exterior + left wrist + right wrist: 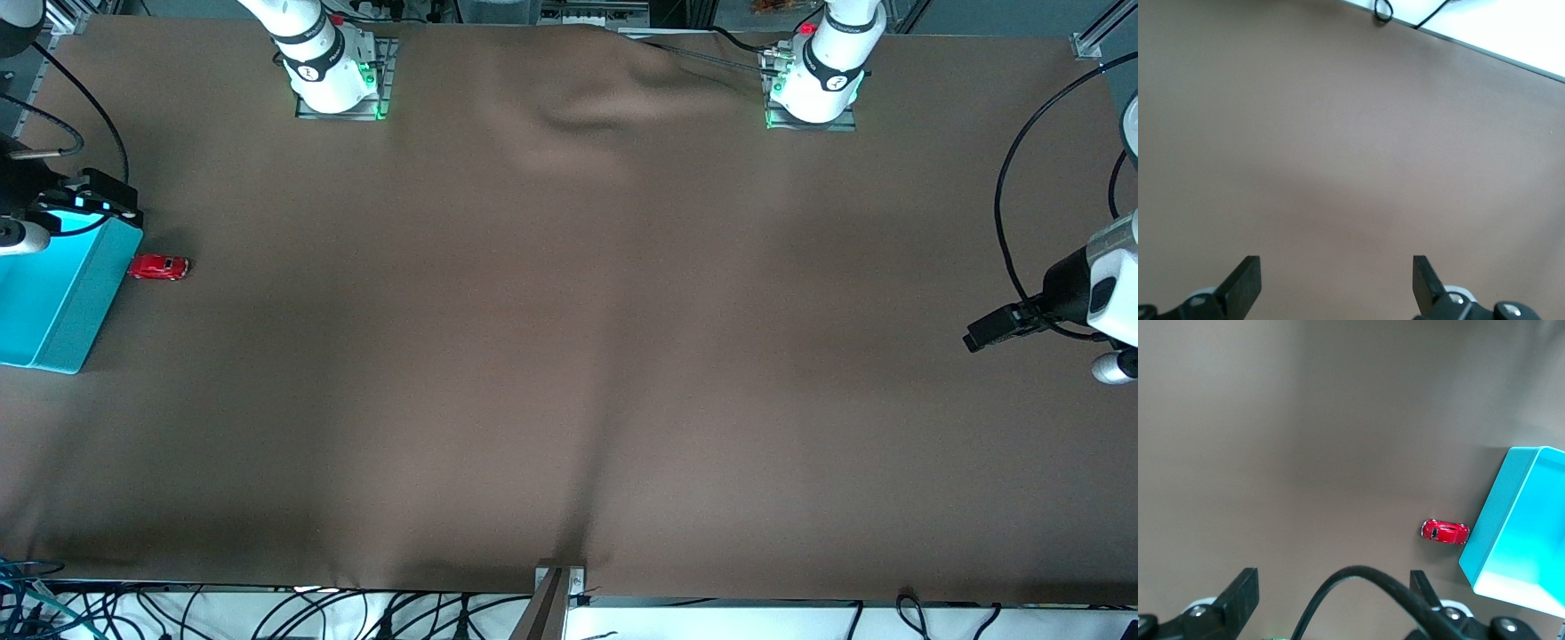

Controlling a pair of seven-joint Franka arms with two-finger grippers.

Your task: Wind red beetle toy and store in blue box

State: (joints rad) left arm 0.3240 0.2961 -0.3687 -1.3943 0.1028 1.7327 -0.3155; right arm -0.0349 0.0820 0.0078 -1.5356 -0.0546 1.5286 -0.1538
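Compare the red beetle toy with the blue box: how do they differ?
The red beetle toy is tiny, glossy red and rounded; the blue box is far larger, turquoise and rectangular. The toy is a closed car body; the box is open-topped. Both sit side by side on the brown table at the right arm's end.

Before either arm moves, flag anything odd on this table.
The brown cloth is rumpled into a ridge between the bases. Otherwise nothing: the red beetle toy sits upright beside the blue box, outside it.

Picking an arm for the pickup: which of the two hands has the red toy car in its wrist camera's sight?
The right hand: its view shows the red beetle toy beside the blue box; the left hand sees only bare cloth.
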